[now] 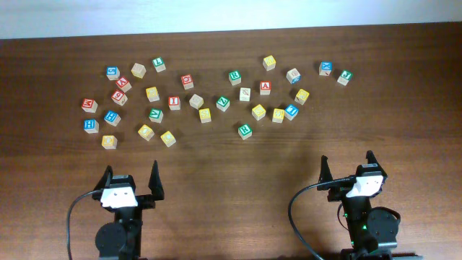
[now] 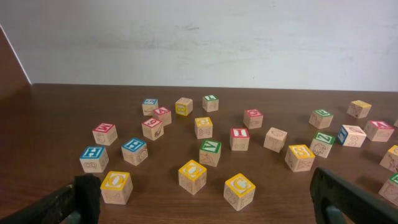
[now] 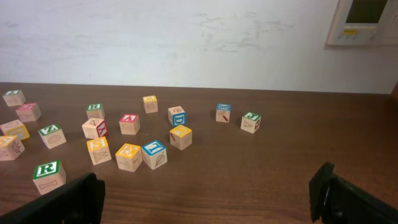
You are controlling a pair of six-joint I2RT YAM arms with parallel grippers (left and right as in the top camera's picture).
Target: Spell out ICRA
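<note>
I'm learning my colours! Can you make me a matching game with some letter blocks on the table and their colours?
Blocks:
1. R block
2. A block
3. H block
4. C block

Colours:
a. yellow
b. blue
c. green
d. red

Pairs: 1-c, 2-d, 3-b, 4-a

The dark wooden table (image 1: 231, 170) bears many small letter blocks (image 1: 196, 100), scattered singly from ten to two o'clock, a green R block (image 1: 245, 131) near centre.
</note>
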